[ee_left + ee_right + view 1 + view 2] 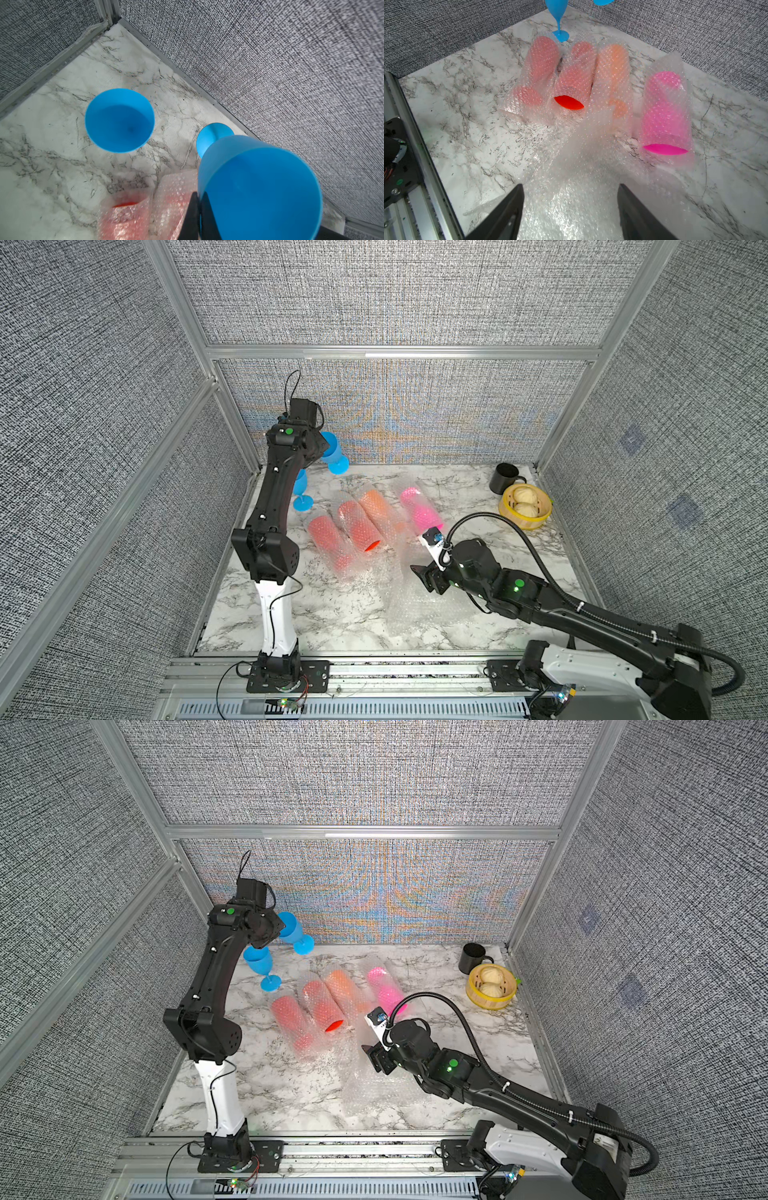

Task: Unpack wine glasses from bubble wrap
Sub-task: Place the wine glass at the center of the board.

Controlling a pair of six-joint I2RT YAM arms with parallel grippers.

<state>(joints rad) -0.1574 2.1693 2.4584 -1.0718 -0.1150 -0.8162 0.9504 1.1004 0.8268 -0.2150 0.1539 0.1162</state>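
Presently, the left arm (266, 497) is seen rising from its base at the lower middle of a top view. It is bent at the elbow and stretched toward the table's upper left corner, with the wrist folded over. The left gripper (199, 204) is clamped on the rim of a blue goblet (334, 452). In the left wrist view the bowl's wall is pinched between an outer finger (190, 218) and an inner one. That goblet is held tilted, its foot pointed downward. Whether the foot touches the tabletop (332, 614) cannot be told. A second blue goblet (301, 489) is stood upright just below and left of it in the frame, partly hidden by the arm.

The right arm (582, 614) is kept low and is extended from the lower right of the frame toward the centre. The right gripper (420, 572) is held with its jaws well apart over a loose bubble wrap sheet (571, 166), which is spread at the lower middle of the table. Contact with the sheet cannot be told.

Four goblets are laid on their sides at mid-table, each rolled in bubble wrap. From left to right these are a red goblet (330, 545), a second red goblet (359, 526), an orange goblet (376, 506) and a pink goblet (419, 508). A black mug (505, 477) and a bamboo steamer (525, 520) are set at the table's upper right.
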